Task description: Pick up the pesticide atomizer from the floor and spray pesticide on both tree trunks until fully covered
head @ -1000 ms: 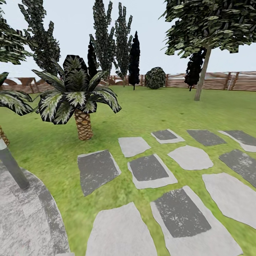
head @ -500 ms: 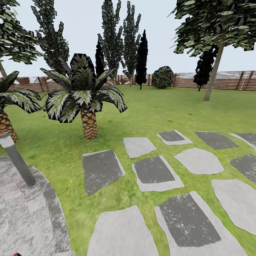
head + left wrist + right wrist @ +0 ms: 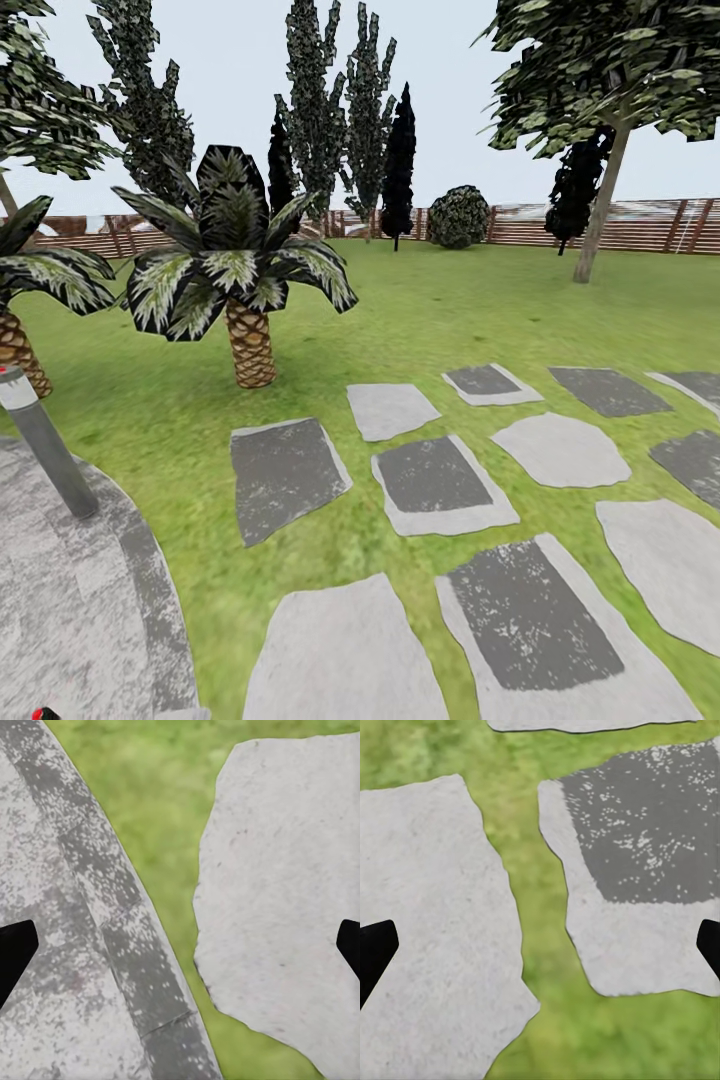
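L gripper (image 3: 180,952): black fingertips spread wide, nothing held, above the dark rim of the speckled grey concrete floor (image 3: 52,945) and a pale rough stepping stone (image 3: 285,885). R gripper (image 3: 540,952): also spread, empty, over grass btwn a pale slab (image 3: 427,930) and a dark-patched slab (image 3: 645,870). Atomizer's small red top (image 3: 42,714) peeks at the floor's near edge. Grey post lamp (image 3: 45,450) stands on the rim; a bare-trunked tree (image 3: 600,210) far off by the slat fence (image 3: 650,225).

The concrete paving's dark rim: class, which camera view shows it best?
The left wrist view: the dark rim runs close, its joints visible. The head view shows it smaller, curving past the bollard lamp. The right wrist view faces stepping stones.
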